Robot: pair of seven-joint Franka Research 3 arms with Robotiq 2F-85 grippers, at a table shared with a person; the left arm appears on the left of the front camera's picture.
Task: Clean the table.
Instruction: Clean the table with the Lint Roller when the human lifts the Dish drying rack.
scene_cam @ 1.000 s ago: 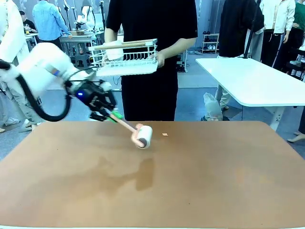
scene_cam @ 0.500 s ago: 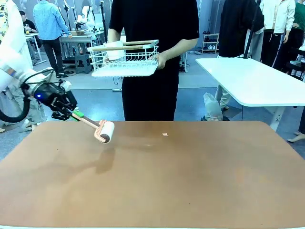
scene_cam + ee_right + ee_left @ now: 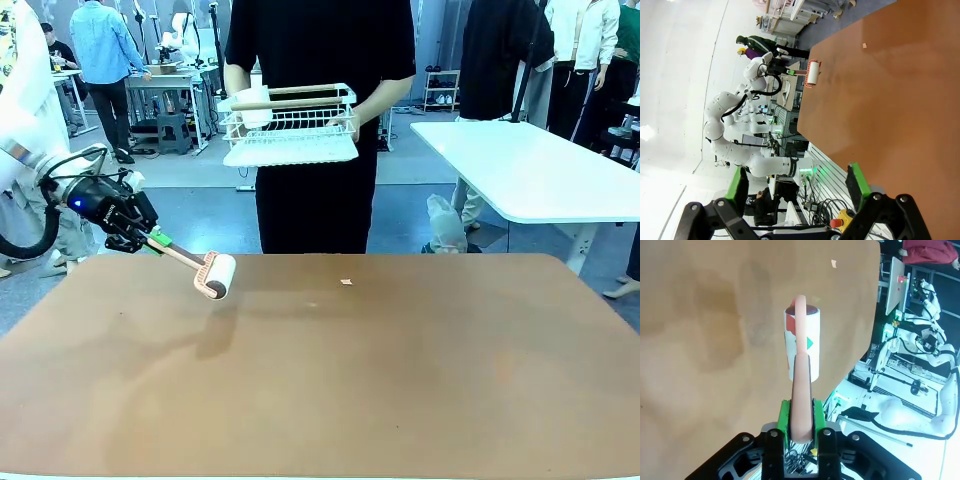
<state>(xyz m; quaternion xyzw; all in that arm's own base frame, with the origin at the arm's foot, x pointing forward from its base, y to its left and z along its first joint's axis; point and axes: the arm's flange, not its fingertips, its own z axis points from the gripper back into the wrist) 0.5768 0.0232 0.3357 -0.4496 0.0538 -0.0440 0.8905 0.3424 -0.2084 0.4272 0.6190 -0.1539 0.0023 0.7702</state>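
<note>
My left gripper [image 3: 156, 240] is shut on the pink handle of a lint roller [image 3: 216, 276], whose white roll hangs just over the far left corner of the reddish-brown table [image 3: 400, 380]. In the left wrist view the green pads of the left gripper [image 3: 801, 421] clamp the handle, and the lint roller [image 3: 802, 342] points out over the table [image 3: 700, 340]. A small pale scrap [image 3: 346, 282] lies near the far edge, right of the roller. My right gripper [image 3: 797, 185] stands open, away from the table [image 3: 890, 100], with nothing between its fingers.
A person at the far side holds a white wire basket [image 3: 290, 128] with wooden handles at chest height. A white-topped table [image 3: 530, 170] stands at the back right. Other people walk in the background.
My left arm has swung left with the lint roller, from near the table's far middle to its far left corner. The person has shifted the basket slightly right.
</note>
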